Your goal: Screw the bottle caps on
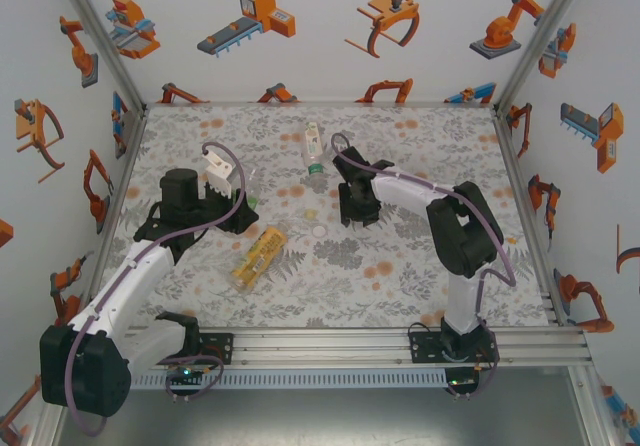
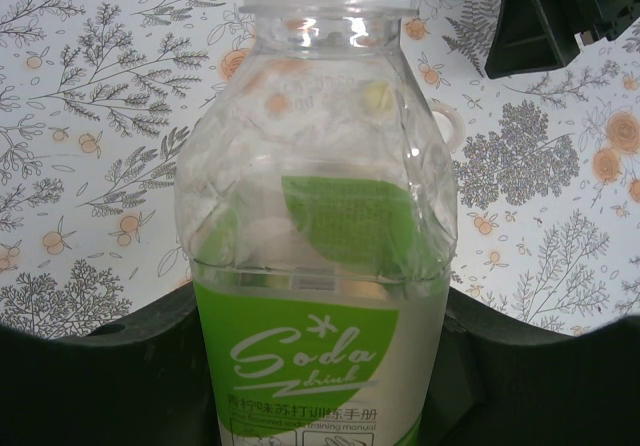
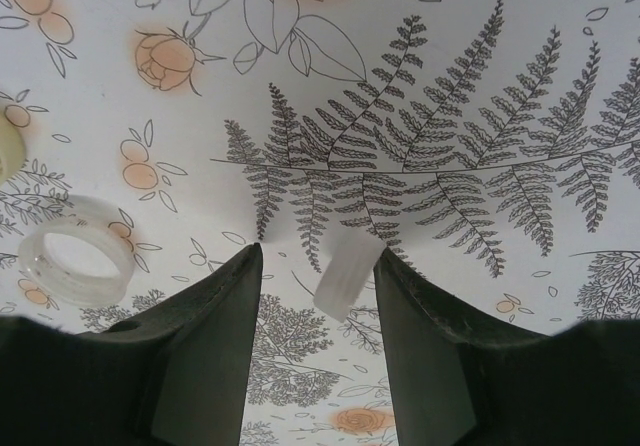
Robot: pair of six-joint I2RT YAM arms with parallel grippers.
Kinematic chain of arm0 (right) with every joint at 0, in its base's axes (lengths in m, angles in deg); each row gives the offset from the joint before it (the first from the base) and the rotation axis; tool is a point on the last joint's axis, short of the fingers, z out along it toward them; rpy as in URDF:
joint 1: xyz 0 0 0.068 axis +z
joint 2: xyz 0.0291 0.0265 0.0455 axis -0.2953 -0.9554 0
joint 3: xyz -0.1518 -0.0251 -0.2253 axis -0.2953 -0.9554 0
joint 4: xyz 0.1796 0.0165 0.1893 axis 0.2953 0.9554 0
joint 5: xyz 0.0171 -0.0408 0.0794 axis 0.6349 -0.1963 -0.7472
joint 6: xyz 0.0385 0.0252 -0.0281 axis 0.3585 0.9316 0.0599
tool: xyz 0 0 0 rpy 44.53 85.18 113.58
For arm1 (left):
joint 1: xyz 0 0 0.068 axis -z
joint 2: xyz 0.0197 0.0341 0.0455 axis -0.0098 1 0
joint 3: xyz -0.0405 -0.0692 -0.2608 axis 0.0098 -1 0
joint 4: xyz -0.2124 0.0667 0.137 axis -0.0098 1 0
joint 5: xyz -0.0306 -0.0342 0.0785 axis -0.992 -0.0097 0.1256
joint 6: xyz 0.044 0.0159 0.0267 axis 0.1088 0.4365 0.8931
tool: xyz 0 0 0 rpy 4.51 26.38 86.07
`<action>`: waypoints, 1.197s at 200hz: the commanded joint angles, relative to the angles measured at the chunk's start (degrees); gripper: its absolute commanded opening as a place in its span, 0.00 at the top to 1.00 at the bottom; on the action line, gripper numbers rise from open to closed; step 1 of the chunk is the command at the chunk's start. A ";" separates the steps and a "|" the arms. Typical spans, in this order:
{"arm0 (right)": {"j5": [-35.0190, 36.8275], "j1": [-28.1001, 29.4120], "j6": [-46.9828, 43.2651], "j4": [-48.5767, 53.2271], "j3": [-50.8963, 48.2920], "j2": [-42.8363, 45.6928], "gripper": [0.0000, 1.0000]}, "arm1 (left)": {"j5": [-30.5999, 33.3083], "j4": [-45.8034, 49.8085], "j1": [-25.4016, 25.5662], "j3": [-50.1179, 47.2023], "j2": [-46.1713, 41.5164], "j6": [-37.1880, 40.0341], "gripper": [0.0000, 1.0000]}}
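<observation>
1. Progress: by the look of it the job is at an early stage, as no bottle can be seen with a cap clearly screwed home.
2. The left gripper [image 1: 242,206] is clamped on the green Soda drink bottle [image 2: 318,266], holding it upright over the left-centre of the floral table [image 1: 420,266]. The bottle's mouth is cut off at the upper edge of the left wrist view, so I cannot tell whether that whitish band is a bare neck or a cap.
3. The right gripper [image 3: 318,266] hovers near mid-table with its jaws part-way apart. A small white cap [image 3: 348,271] sits tilted between them, against the right-hand finger. Whether it is firmly pinched, I cannot tell.
4. Still to do, as I judge it: bring that cap to the held bottle and twist it on, then cap the other two.
5. The orange-yellow bottle [image 1: 258,256] lies on its side in front of the left gripper, and the clear bottle with the green neck [image 1: 313,146] lies flat towards the far side.
6. Loose pieces: a clear ring-shaped cap [image 3: 75,251] rests on the table just beside the right gripper, and what seems a pale yellow cap [image 1: 311,212] lies near it.
7. In the way: only the loose caps lie between the two grippers. The loose caps are close enough to be knocked, though, and both lying bottles need standing up first.
</observation>
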State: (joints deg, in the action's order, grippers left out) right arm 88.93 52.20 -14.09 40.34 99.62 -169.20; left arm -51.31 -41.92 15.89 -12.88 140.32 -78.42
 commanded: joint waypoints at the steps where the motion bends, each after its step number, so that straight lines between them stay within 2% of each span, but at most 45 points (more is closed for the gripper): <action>1: 0.41 0.33 0.49 -0.91 -1.20 -1.34 0.54 | -0.89 0.69 -0.14 1.98 -0.27 1.25 0.64; 43: -0.98 0.22 1.98 -2.87 -3.03 -0.64 0.65 | -0.85 0.78 -0.17 1.98 -0.20 1.24 0.64; 65: -4.30 -0.29 3.35 -5.20 -4.53 1.46 0.72 | -0.87 0.77 -0.21 1.96 -0.08 1.30 0.63; 98: -17.22 -3.79 9.01 -16.08 -11.98 5.86 0.76 | -0.78 0.78 -0.18 1.98 0.04 1.27 0.64; 126: -32.51 -6.82 19.30 -36.32 -22.99 7.69 0.75 | -0.97 0.69 -0.16 1.98 0.30 1.20 0.64; 143: -37.01 -7.25 25.63 -45.35 -27.99 7.49 0.73 | -1.01 0.65 -0.06 1.98 0.39 1.21 0.63; 163: -35.29 -7.42 27.35 -44.72 -31.96 9.28 0.72 | -0.89 0.78 -0.06 1.93 0.35 1.24 0.64; 183: -27.97 -7.43 22.58 -32.59 -31.91 12.29 0.65 | -0.96 0.66 -0.06 1.89 0.38 1.11 0.64; 208: -13.94 -6.07 13.31 -13.20 -24.98 13.43 0.58 | -1.13 0.58 -0.08 2.08 0.90 0.98 0.64; 239: -9.56 -3.56 10.04 -6.59 -14.72 8.56 0.55 | -1.25 0.69 -0.06 2.17 1.09 1.01 0.63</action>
State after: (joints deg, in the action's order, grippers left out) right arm 69.82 46.70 1.63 20.82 78.10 -156.94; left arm -51.33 -41.88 15.89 -12.88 141.15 -78.22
